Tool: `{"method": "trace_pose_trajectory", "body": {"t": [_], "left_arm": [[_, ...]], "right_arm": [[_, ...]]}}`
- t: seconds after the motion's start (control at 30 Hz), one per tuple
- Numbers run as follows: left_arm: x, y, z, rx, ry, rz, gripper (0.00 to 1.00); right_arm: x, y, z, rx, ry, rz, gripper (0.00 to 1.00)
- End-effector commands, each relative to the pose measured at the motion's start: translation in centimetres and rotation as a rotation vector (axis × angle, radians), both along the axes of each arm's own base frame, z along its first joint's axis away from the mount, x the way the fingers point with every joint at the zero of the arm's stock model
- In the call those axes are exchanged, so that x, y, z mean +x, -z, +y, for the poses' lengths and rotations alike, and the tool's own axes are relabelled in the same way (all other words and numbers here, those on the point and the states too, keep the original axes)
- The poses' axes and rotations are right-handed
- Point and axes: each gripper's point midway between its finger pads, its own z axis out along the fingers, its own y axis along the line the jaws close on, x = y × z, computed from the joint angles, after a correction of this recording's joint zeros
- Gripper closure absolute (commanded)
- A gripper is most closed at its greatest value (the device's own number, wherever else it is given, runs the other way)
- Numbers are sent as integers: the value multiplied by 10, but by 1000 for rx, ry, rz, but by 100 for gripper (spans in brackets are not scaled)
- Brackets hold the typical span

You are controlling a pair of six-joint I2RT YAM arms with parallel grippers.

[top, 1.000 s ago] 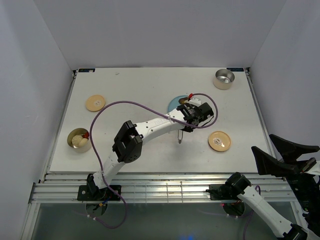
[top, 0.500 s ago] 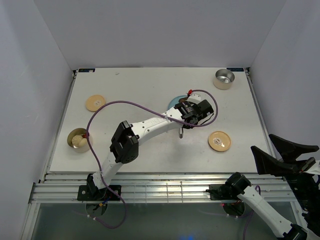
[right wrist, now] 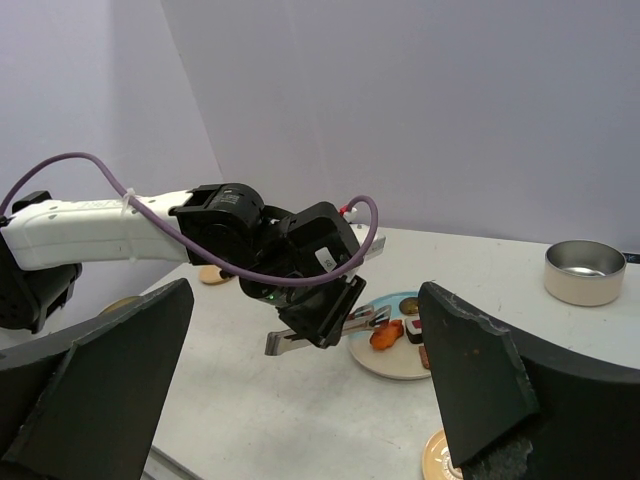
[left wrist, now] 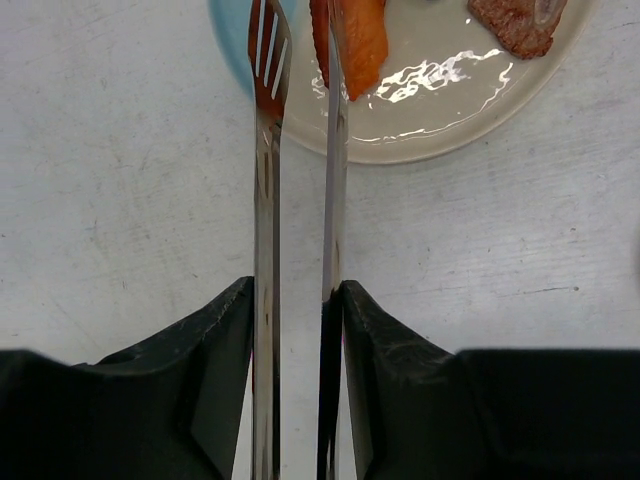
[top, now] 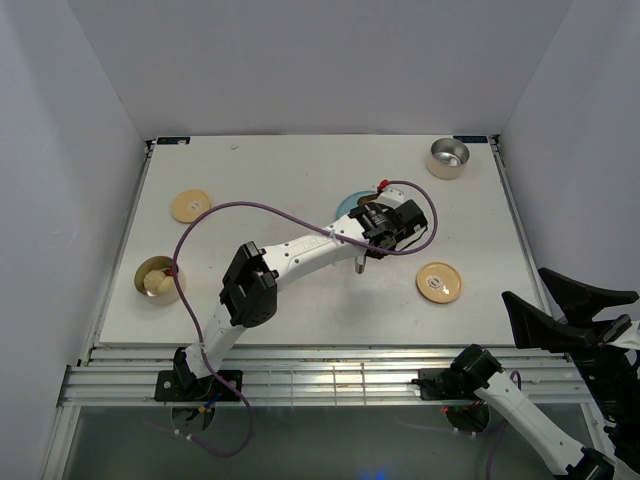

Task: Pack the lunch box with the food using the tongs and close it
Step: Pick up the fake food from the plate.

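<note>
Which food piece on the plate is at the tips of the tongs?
The orange-red piece: the tongs reach over it, while the brown piece lies apart from them.

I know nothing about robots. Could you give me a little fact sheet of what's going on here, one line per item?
Left tool: shut on the tongs, reaching over the plate
Tong tips: at the orange-red piece; grip unclear
Also on plate: brown piece
Right tool: open, empty, at the near right
Round container: at left, pale food inside
Steel bowl: far right corner
Lying flat: two tan discs
</note>
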Motion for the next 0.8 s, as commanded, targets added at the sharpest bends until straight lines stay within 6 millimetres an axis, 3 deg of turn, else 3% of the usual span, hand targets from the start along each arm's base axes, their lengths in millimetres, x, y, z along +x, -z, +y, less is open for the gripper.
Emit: {"method": "trace_pose_trajectory", "body": {"t": [0.0,0.33,0.77], "left_arm": [[1,-47,6,-56,8,-75,51],[-5,-27,1,-34,21,-36,47],[-9,-34,-7,-68,45,-38,45]], "right_arm": [[-35,-11,-36,120,13,-132,1],[-34,-11,-35,117,14,-131,1],[-37,-12,-36,124,7,-131,1]]}}
